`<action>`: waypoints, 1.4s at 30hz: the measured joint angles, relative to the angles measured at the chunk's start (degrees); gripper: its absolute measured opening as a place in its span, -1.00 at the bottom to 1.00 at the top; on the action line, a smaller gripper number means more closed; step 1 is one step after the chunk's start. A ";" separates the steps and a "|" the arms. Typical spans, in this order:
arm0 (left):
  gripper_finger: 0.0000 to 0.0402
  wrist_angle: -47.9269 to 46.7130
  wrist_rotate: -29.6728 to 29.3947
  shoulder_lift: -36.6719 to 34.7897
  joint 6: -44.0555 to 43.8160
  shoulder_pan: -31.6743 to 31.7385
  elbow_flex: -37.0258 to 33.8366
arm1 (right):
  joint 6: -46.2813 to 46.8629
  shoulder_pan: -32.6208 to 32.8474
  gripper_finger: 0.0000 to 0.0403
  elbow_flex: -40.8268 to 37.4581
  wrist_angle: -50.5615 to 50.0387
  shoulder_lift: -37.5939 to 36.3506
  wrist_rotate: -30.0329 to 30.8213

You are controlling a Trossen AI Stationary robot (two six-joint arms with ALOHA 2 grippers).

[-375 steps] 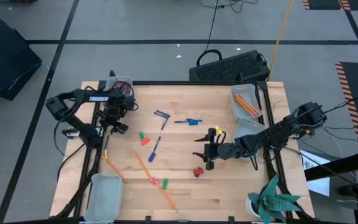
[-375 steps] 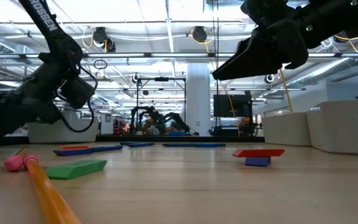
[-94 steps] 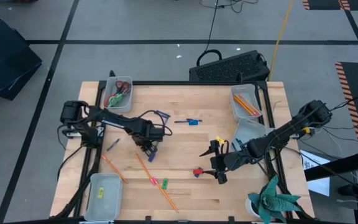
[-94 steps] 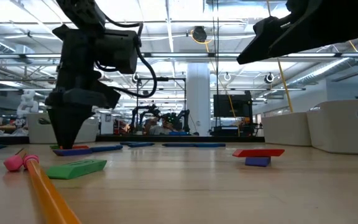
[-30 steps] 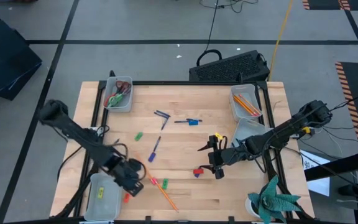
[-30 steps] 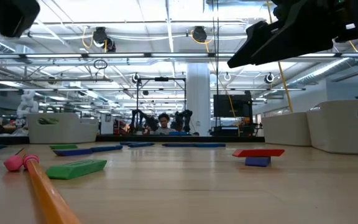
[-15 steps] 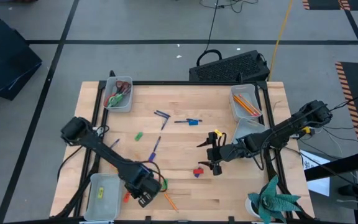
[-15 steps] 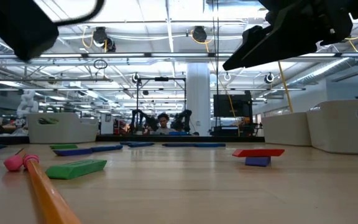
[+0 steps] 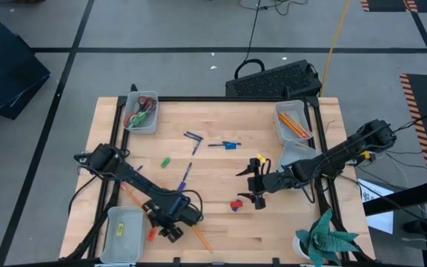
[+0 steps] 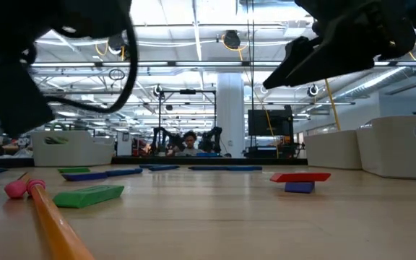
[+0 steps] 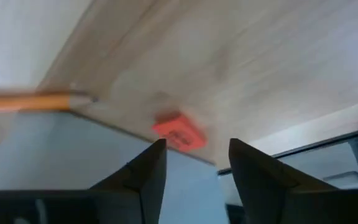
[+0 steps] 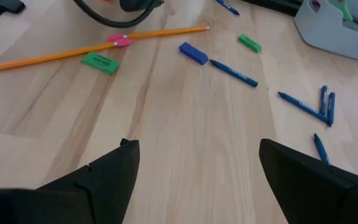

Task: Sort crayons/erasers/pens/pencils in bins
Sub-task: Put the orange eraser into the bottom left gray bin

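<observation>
Erasers such as the red one [image 9: 151, 234] lying just beside the near left bin [image 9: 122, 233] look light, stiff and a bit slippery, so I would pinch it across its middle with the left end effector [image 9: 170, 232], whose fingers [image 11: 145, 177] stand apart above it.

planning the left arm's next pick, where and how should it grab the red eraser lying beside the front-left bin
Grip the red eraser across its short width, coming straight down. It lies flat on the table close beside the bin, so finger room on that side looks tight; probably set the fingers along the bin wall, not across it. The left gripper is open just above it.
</observation>
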 joint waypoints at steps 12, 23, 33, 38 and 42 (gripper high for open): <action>-0.37 1.86 2.87 0.04 -2.45 -0.32 -4.51 | 1.49 0.10 0.61 -2.51 1.06 -0.01 -0.05; -0.08 4.08 3.62 0.00 -6.15 -2.42 -4.44 | -0.10 0.11 0.61 -2.53 1.61 -0.01 -0.07; -0.32 6.25 3.00 1.00 -6.77 -1.62 -4.26 | -0.18 0.11 0.61 -2.53 1.47 -0.01 -2.71; -0.32 2.91 1.96 1.25 -4.50 -0.56 -4.53 | -0.25 0.13 0.61 -2.51 1.51 -0.01 -2.96; -0.26 1.46 1.35 0.62 -2.15 1.09 -2.00 | -0.47 0.13 0.61 -2.51 1.50 -0.01 -2.96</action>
